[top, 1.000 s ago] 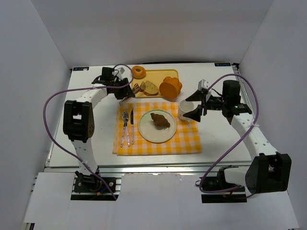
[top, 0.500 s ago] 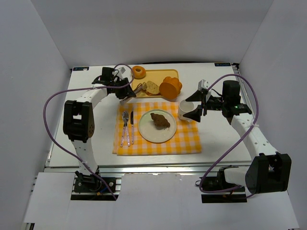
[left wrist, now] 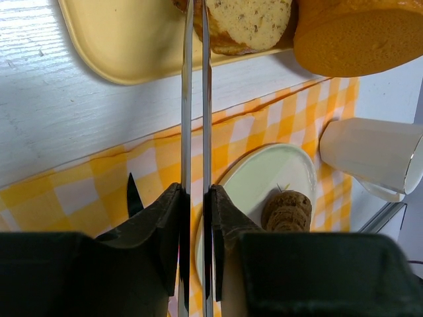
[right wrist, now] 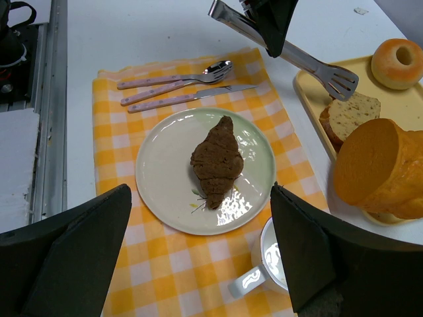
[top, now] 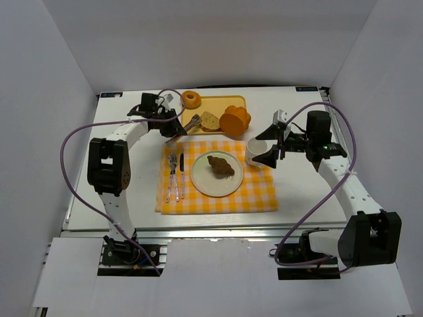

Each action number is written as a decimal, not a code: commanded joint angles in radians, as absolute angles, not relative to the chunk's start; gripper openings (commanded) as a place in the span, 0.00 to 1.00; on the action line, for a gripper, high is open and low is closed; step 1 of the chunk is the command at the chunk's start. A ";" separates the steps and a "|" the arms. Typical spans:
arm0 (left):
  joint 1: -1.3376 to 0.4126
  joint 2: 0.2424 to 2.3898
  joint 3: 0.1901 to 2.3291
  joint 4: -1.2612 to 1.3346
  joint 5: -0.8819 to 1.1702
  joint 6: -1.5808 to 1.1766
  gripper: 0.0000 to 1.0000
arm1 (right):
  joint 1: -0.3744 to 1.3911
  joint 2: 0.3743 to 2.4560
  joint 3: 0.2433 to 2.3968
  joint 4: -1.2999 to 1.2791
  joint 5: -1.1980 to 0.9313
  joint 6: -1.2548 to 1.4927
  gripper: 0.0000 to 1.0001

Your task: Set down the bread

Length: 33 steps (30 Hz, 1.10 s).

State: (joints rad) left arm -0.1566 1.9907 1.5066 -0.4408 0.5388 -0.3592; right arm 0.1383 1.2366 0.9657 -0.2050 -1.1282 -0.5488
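Compared to a second ago, not much has moved. The left gripper (left wrist: 195, 198) is still clamped on the handle end of the metal tongs (left wrist: 195, 99), but the tongs have swung a little. Their tips now sit right at the left edge of the tan slice (top: 209, 121) in the upper middle of the top view. The tong arms are squeezed almost together, and from the wrist cam it's hard to tell if they actually touch the slice.

The slice is on the yellow tray (top: 215, 102), between the donut (top: 192, 99) and the orange cake (top: 235, 120). The dark brown chunk (top: 221, 165) hasn't budged and lies in the middle of the plate (top: 201, 181) on the checked cloth (top: 258, 195). The fork (top: 172, 175) and knife (top: 182, 173) are just left of the plate.

The right gripper (top: 272, 144) hasn't moved either. It hangs spread wide with nothing in it, right beside the mug (top: 254, 150).
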 commanded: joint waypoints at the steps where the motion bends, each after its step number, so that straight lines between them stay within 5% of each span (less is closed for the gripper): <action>1: -0.161 1.951 1.517 -0.433 0.552 -0.370 0.08 | 0.133 1.209 0.965 -0.170 -1.147 -0.538 0.89; 7: -0.149 1.838 1.490 -0.373 0.502 -0.446 0.00 | 0.129 1.203 0.966 -0.178 -1.149 -0.540 0.89; 22: -0.138 1.502 1.253 -0.221 0.546 -0.627 0.00 | 0.127 1.200 0.977 -0.184 -1.158 -0.532 0.89; 33: -0.173 0.927 0.691 -0.100 0.669 -0.641 0.00 | 0.123 1.200 0.982 -0.209 -1.157 -0.549 0.89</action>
State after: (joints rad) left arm -0.1490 1.0431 0.7723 -0.1432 0.6167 -0.6373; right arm 0.1299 1.2179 0.9657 -0.2077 -1.1297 -0.5419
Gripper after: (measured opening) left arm 0.312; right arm 0.895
